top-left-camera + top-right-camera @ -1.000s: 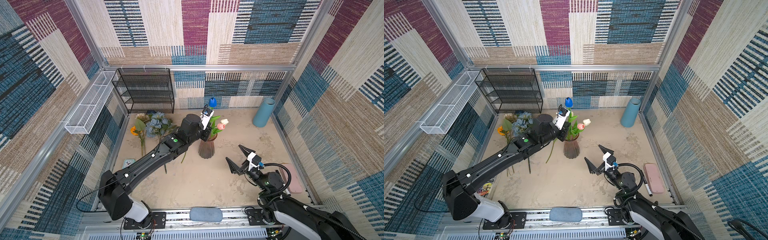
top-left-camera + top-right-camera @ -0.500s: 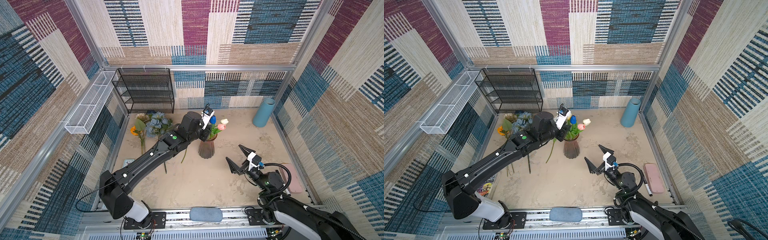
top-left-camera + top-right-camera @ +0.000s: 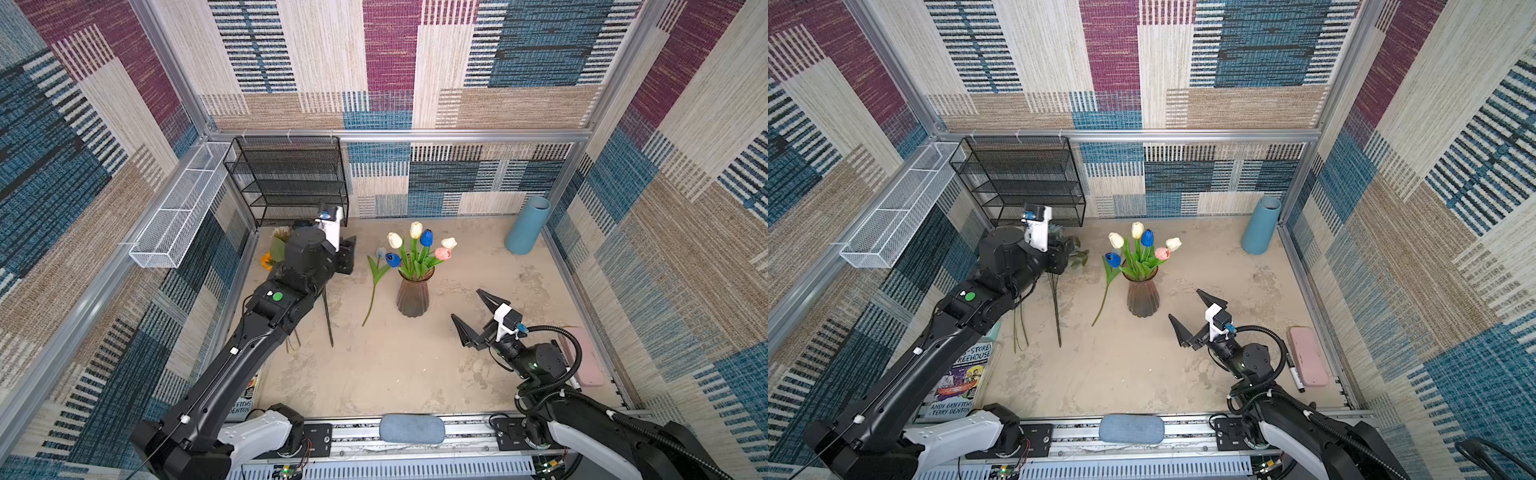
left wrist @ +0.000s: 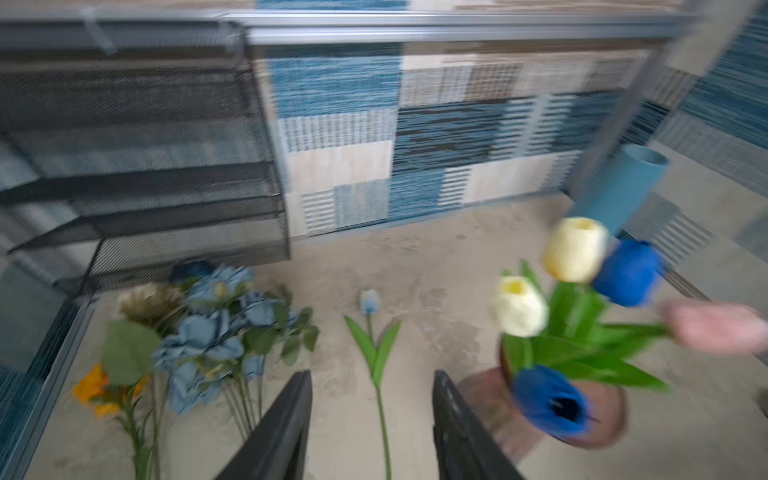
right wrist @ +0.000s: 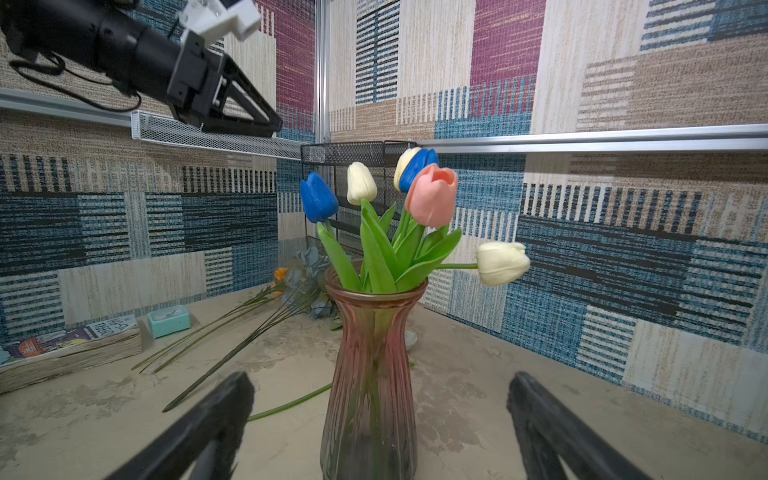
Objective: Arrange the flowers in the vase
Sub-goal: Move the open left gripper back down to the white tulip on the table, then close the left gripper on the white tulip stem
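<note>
Flowers (image 3: 426, 237): six tulips stand in vase (image 3: 412, 297); pale-blue tulip (image 3: 377, 272) lies beside vase. Left gripper (image 4: 372, 376), right gripper (image 3: 465, 304): fingers spread, empty.

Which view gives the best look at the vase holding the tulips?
The right wrist view: the vase stands centred and sharp, its ribbed pinkish glass and narrow neck plain. Both top views show it small from above, the tulips hiding its mouth. The left wrist view catches it blurred, partly behind a blue tulip.
</note>
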